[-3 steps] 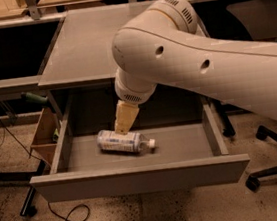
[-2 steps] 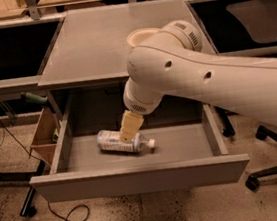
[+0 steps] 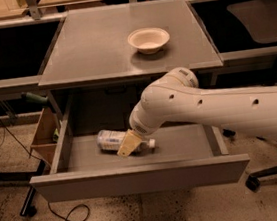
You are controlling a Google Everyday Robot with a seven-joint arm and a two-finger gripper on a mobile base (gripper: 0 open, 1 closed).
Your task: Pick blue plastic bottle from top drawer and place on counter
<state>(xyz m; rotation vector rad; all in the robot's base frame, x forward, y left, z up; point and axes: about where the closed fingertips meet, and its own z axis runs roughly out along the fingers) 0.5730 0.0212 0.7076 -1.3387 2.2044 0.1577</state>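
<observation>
The blue plastic bottle (image 3: 110, 139) lies on its side on the floor of the open top drawer (image 3: 137, 178), white cap to the right. My gripper (image 3: 125, 145) reaches down into the drawer from the right and sits right over the bottle's cap-side half, hiding part of it. One tan finger (image 3: 126, 143) shows in front of the bottle. The grey counter (image 3: 90, 48) is above the drawer, and the large white arm crosses the drawer's right half.
A white round bowl (image 3: 148, 39) stands on the counter at the back right. A cardboard box (image 3: 43, 134) stands on the floor left of the drawer. Cables lie on the floor at the front left. A chair base is at the right.
The arm has dropped lower and swung away from the counter, uncovering the bowl. The gripper has moved down onto the bottle. The bottle has not moved.
</observation>
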